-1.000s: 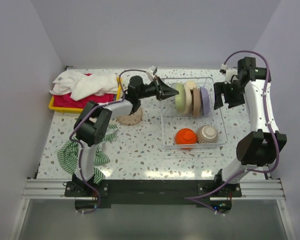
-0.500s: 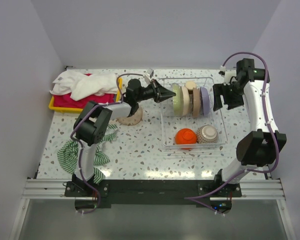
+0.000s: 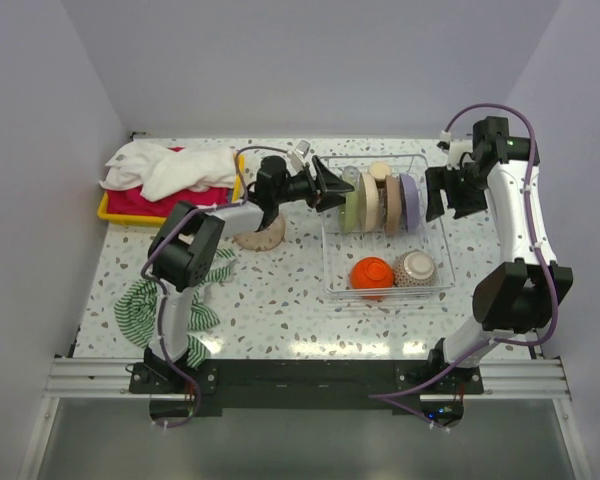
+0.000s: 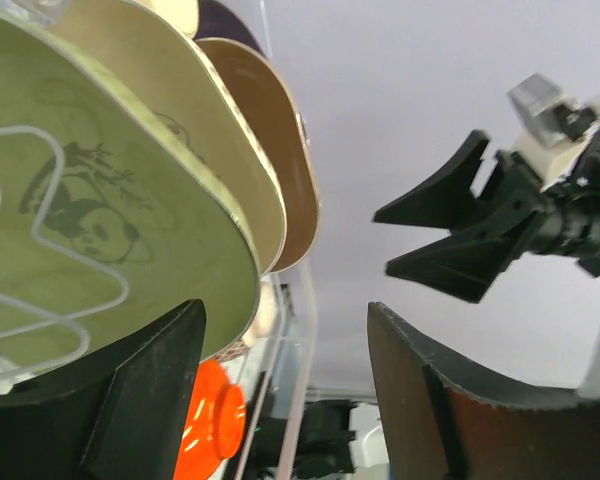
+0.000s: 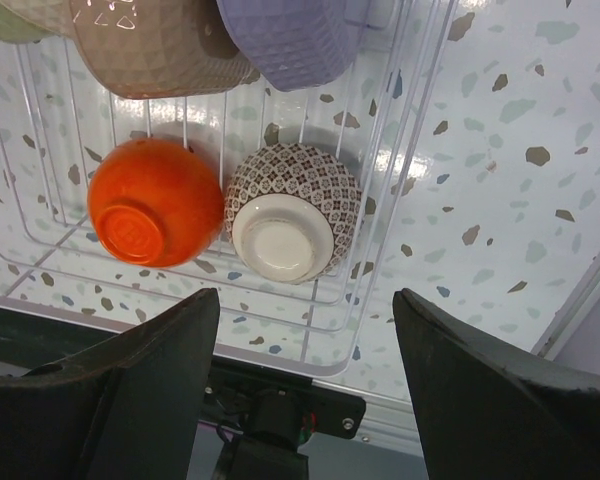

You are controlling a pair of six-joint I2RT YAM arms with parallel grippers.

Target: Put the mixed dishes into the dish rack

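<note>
The dish rack (image 3: 332, 268) stands at centre right. Upright in its back row are a green plate (image 3: 351, 208), a cream plate (image 3: 368, 200), a tan plate (image 3: 391, 208) and a lilac plate (image 3: 409, 198). An orange bowl (image 3: 371, 272) and a speckled bowl (image 3: 416, 267) lie upside down in its front row. My left gripper (image 3: 331, 190) is open just left of the green plate (image 4: 100, 220), holding nothing. My right gripper (image 3: 450, 196) hangs open beyond the rack's right side, above the bowls (image 5: 292, 210). A tan dish (image 3: 261, 234) lies on the table under the left arm.
A yellow tray (image 3: 108, 208) of white towels sits at the back left. A green striped cloth (image 3: 140, 302) lies by the left arm's base. Walls close the table in on the left, back and right.
My left gripper has opened and let go of the green plate, which now stands in the rack's leftmost slot. The right arm has not moved.
</note>
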